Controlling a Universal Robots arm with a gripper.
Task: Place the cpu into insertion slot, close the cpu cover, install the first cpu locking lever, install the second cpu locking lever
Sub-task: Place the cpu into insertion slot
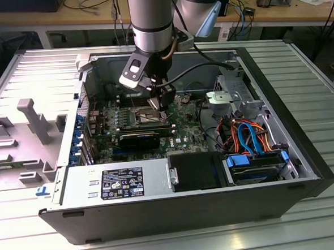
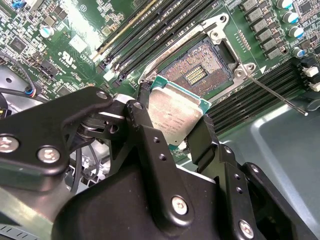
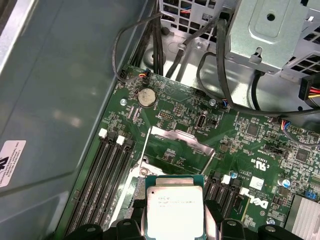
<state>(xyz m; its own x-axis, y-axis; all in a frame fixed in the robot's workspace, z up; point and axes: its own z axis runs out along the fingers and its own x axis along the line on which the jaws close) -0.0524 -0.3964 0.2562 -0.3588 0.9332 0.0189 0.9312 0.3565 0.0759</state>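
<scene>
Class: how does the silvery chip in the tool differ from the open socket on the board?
The silvery-grey square cpu has a smooth metal top; the dark square insertion slot shows a gold contact grid. The cpu is gripped in the black tool, above the green motherboard; the insertion slot lies fixed and empty. Both are square.

Entry: cpu (image 2: 176, 114), between my gripper's (image 2: 170, 119) fingers (image 2: 145, 131), over one edge of the insertion slot (image 2: 200, 70) (not in it). cpu cover (image 3: 180, 136), raised at the slot's rim. Slot on the motherboard (image 1: 191, 123), inside the computer case (image 1: 189, 214); drive bay (image 1: 259, 169) at the exterior view's right.
</scene>
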